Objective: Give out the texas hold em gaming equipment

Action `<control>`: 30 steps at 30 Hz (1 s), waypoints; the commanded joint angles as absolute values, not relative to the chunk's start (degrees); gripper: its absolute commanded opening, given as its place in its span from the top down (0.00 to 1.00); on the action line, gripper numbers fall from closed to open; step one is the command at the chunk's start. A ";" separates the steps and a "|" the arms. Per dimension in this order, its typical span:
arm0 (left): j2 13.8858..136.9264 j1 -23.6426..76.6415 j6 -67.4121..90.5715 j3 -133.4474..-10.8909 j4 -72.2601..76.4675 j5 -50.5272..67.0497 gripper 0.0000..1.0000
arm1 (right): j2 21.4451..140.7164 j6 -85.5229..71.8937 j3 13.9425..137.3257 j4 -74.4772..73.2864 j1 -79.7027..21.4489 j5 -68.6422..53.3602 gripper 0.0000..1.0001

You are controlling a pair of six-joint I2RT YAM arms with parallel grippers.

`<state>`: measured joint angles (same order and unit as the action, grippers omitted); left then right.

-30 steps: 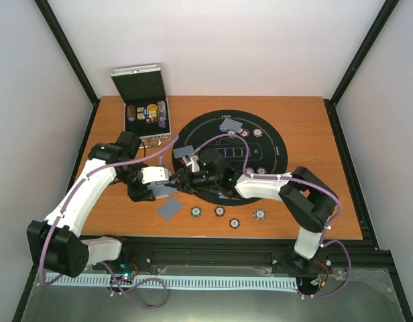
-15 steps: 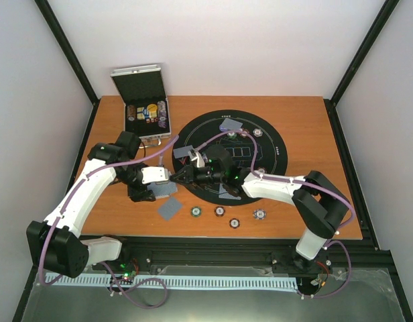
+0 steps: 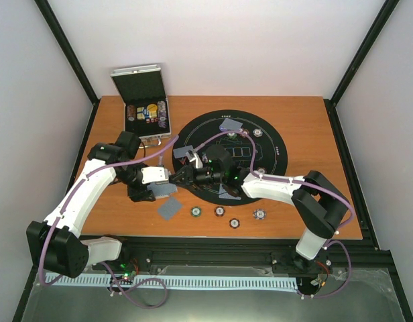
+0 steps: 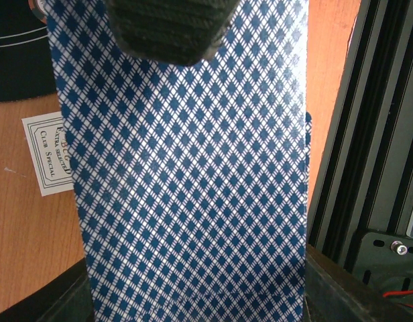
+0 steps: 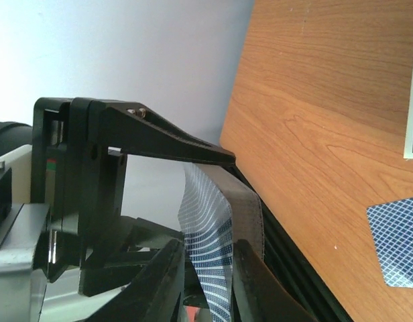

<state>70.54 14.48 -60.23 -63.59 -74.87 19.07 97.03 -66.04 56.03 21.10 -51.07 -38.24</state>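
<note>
One open case (image 3: 139, 82) holds chips (image 3: 162, 115); left hand (image 3: 151, 190) grasps the deck (image 4: 193, 174), right hand (image 5: 206, 260) grip cannot be told.

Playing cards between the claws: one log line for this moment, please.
left claw: shut on playing cards | right claw: around one card, grip unclear

Deck (image 4: 193, 188): backs in a dense blue-on-white diamond lattice. Loose card (image 3: 171, 209) reads flat grey-blue from above. Table (image 3: 307, 127): orange-brown wood grain. Round mat (image 3: 275, 139): black, with thin pale rings. Chips (image 3: 220, 212): striped rims, with greenish, reddish and whitish ones in the row. Case (image 3: 136, 74): silver shell, dark lining. Arms (image 3: 86, 194): white links, black joints, purple cables.
</note>
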 commanded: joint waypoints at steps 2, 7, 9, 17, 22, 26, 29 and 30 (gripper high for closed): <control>69.79 14.24 -61.17 -64.60 -75.34 19.80 0.99 | 97.73 -65.44 56.38 23.38 -51.42 -40.81 0.82; 69.79 14.24 -61.11 -64.64 -75.32 19.62 0.99 | 97.60 -63.34 57.47 19.34 -50.05 -40.95 0.97; 69.72 14.28 -61.08 -64.60 -75.47 19.44 0.99 | 97.07 -62.94 57.44 18.62 -48.19 -41.47 0.97; 69.76 14.24 -61.17 -64.86 -75.41 19.19 0.99 | 97.08 -58.31 58.34 12.18 -38.28 -45.48 0.97; 69.70 14.24 -61.26 -64.74 -75.50 19.04 0.99 | 102.40 -53.95 65.14 6.17 -33.47 -46.93 0.97; 69.65 14.25 -61.09 -64.86 -75.83 19.65 0.99 | 110.78 -51.01 75.07 0.60 -31.02 -46.80 0.97; 69.65 14.24 -61.02 -65.01 -75.97 19.55 0.99 | 119.36 -48.26 84.72 -6.51 -30.57 -45.60 0.97; 69.63 14.24 -61.03 -65.03 -76.03 19.52 0.99 | 121.88 -47.16 87.77 -8.54 -30.51 -45.34 0.97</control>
<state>70.54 14.37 -60.23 -63.59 -74.67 18.63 113.95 -52.38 79.40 1.45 -31.14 -45.89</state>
